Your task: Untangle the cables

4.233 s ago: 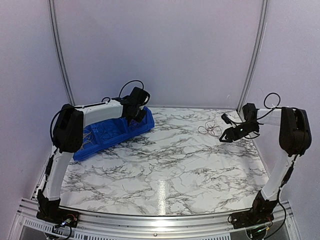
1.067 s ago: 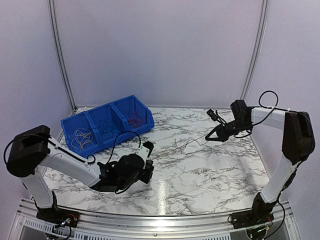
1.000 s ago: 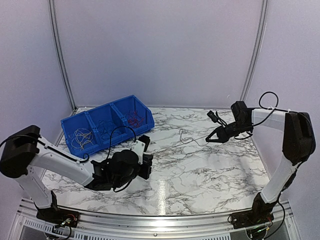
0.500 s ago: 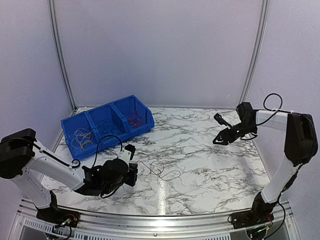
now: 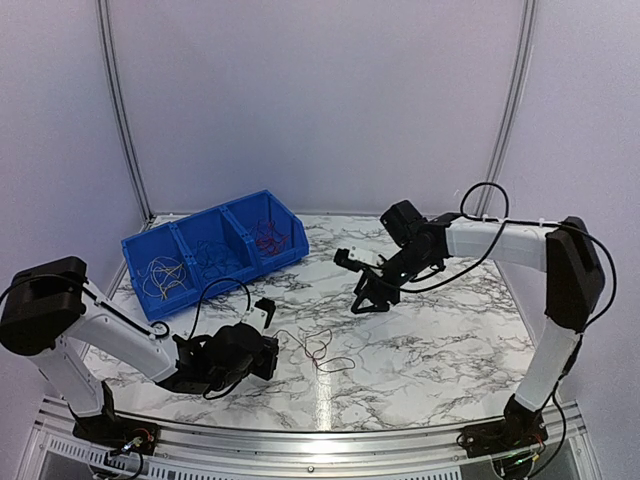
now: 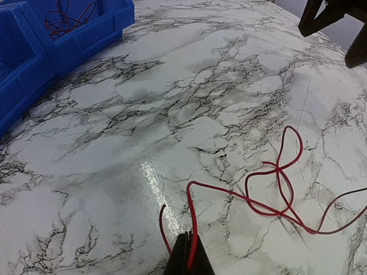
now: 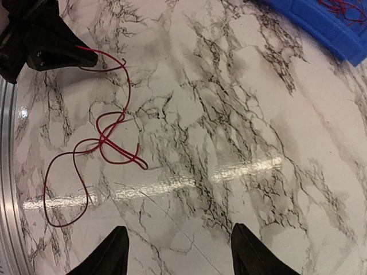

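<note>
Swung in from the right edge since half a second ago, the right arm now hangs over the middle of the white marble-patterned worktop (image 5: pixel 430 340). At upper left of the overhead view sits the blue plastic three-compartment bin (image 5: pixel 235 273): whitish wires (image 5: pixel 160 272) in its left compartment, dark wires (image 5: pixel 212 255) in the middle, red wires (image 5: pixel 265 238) in the right. A thin red cable (image 6: pixel 281 189) lies on the worktop at lower centre, well apart from the bin, in loose loops that cross one another. The left fingers (image 6: pixel 187 260) are pinched tight on one end of it. The right fingers (image 7: pixel 112 255) stand wide and hold nothing.
</note>
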